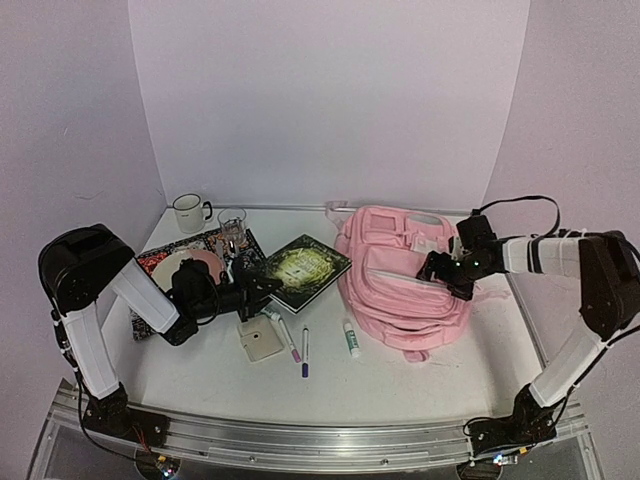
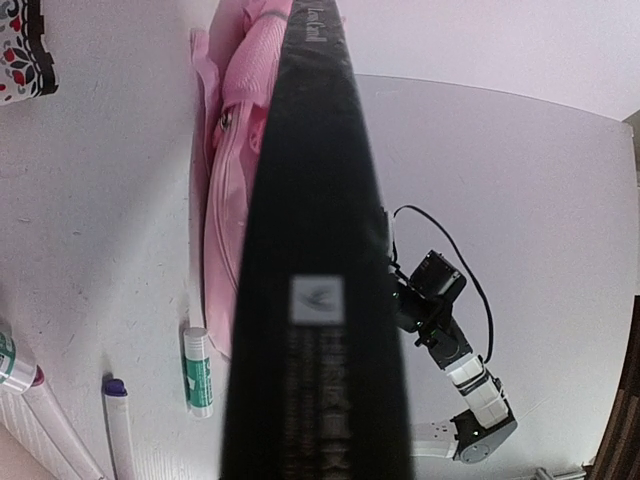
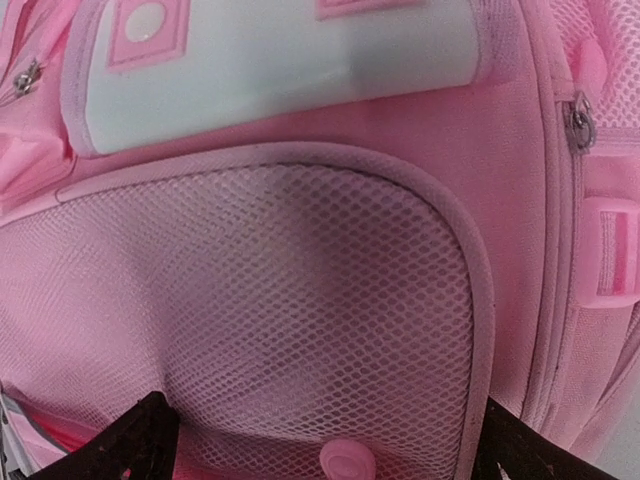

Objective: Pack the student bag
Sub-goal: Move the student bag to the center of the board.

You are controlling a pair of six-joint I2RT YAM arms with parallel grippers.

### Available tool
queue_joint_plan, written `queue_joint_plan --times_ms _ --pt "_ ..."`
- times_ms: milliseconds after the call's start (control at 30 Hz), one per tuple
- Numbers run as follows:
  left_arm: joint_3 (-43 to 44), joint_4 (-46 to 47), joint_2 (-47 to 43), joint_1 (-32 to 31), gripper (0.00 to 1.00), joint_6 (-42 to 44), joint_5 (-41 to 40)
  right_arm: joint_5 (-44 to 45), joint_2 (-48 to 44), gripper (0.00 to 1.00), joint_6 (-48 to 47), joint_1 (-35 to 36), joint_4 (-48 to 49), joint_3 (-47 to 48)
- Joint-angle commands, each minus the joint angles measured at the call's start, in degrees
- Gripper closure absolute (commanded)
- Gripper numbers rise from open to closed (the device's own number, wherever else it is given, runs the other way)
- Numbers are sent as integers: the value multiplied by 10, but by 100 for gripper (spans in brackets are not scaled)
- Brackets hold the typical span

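Packing step, book in hand: your left fingers [image 1: 262,289] clamp the book [image 1: 305,268]; your right fingers [image 3: 140,440] stand spread over the student bag [image 1: 400,290], lying counter [image 1: 400,375] right. Next, probably open a pocket.

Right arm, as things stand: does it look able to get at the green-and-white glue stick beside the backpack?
Probably yes. The right fingers stand open and empty at the pink backpack, and the glue stick lies uncovered on the table just left of it.
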Motion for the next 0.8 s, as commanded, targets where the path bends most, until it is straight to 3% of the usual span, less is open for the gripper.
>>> queue_joint_plan --times_ms 0,233,467,767 --pt "24 116 -2 2 100 17 12 -56 67 5 -11 47 38 77" --pt "11 111 -12 23 100 22 11 -58 102 6 -16 105 28 146" --pt "17 89 -15 62 100 38 30 -26 77 6 -94 156 -23 175" --pt "27 57 -28 106 100 57 73 175 66 2 -225 248 -178 230"
